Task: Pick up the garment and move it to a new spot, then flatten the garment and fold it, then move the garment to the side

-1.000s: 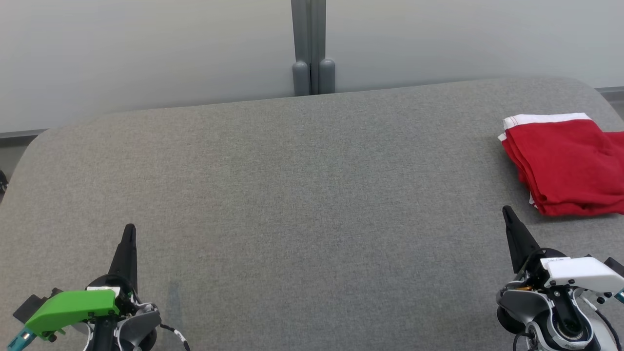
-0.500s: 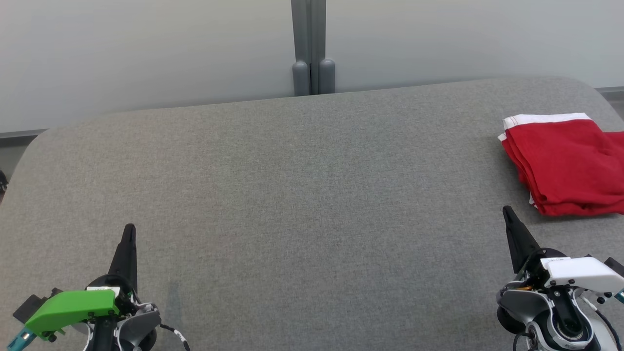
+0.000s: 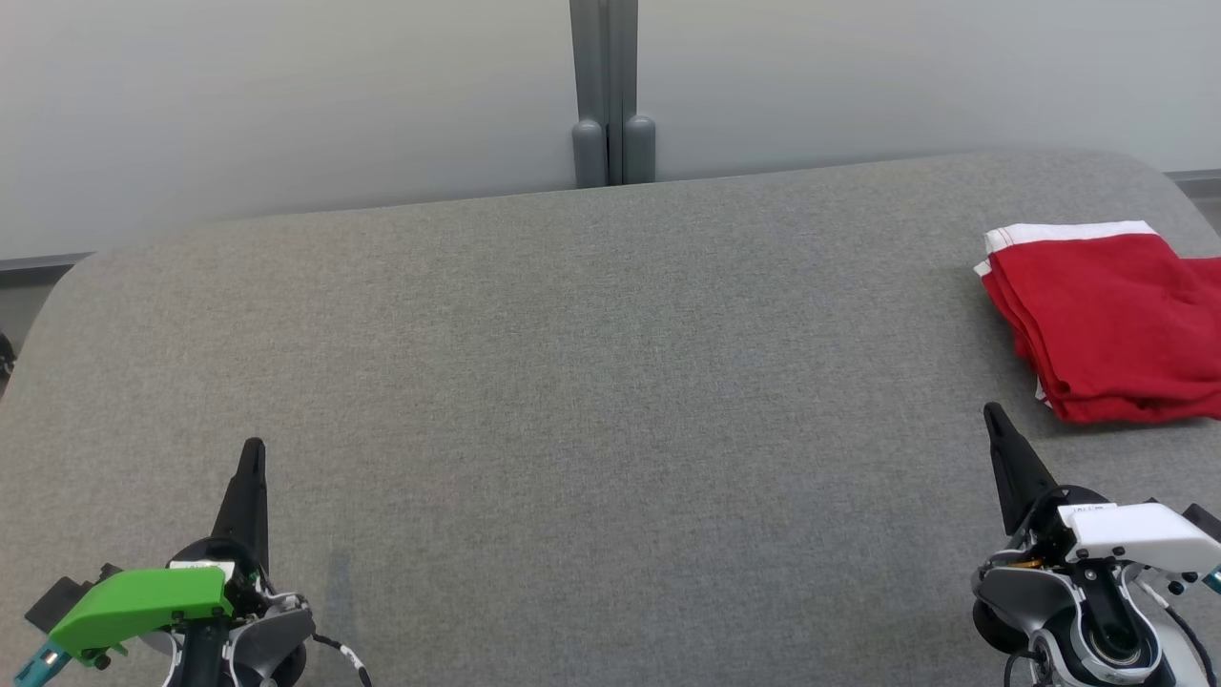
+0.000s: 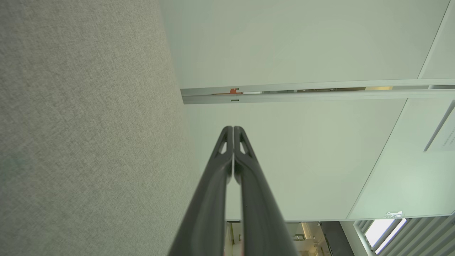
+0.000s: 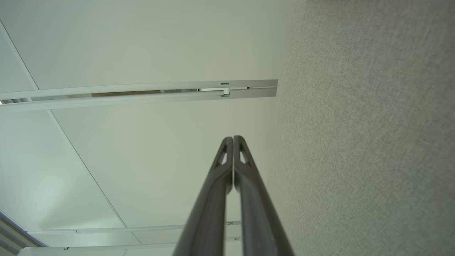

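2 closed, empty claws: left claw [image 3: 253,453] well apart from the folded garment [image 3: 1097,324], right claw [image 3: 994,420] near it.

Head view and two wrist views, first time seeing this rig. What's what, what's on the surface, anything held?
This is a wheeled robot with two arms. The wide picture is from its head camera, looking down at a grey fabric-covered table. The left end effector, green cover, sits lower left; the right end effector, white cover, lower right. The other two pictures are from a camera on each wrist, looking along that arm's two dark fingers. Both pairs are pressed shut and hold nothing. A folded red garment with a white band lies on the table's right side, apart from both.
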### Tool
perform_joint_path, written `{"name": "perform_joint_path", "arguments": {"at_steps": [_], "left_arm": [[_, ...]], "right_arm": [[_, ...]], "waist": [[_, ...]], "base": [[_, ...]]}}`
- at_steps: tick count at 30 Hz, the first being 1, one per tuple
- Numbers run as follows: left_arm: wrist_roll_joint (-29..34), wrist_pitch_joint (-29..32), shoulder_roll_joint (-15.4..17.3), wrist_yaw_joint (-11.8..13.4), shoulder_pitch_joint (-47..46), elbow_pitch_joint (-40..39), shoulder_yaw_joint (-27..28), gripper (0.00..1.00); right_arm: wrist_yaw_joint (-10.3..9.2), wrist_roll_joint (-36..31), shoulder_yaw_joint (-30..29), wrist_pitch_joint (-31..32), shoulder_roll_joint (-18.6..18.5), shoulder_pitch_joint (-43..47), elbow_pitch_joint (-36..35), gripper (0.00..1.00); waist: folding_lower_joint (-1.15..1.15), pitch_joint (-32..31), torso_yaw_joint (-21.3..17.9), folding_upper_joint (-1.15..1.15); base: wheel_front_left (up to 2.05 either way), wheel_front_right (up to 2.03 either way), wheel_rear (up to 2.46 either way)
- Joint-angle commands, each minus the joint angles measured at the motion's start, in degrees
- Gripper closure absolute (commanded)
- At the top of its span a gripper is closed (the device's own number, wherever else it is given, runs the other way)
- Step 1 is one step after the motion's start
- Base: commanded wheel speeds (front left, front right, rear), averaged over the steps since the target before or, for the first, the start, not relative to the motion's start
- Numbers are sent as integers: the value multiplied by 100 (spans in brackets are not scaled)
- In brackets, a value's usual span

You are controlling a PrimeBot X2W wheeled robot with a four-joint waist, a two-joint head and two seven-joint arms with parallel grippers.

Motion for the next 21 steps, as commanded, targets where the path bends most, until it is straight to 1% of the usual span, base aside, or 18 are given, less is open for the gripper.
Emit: {"name": "perform_joint_path", "arguments": {"at_steps": [1,21], "left_arm": [[-1,27,25,-33,-60,-12,17,100],[2,29,23,-34,-60,-12,19,100]], "right_arm": [[2,-16,-10,13,-6,-33,-27,100],[2,-22,-15,19,-2,-34,-27,100]], "waist": [[0,0,0,0],[0,0,0,0]], "base": [[0,0,0],[0,0,0]]}}
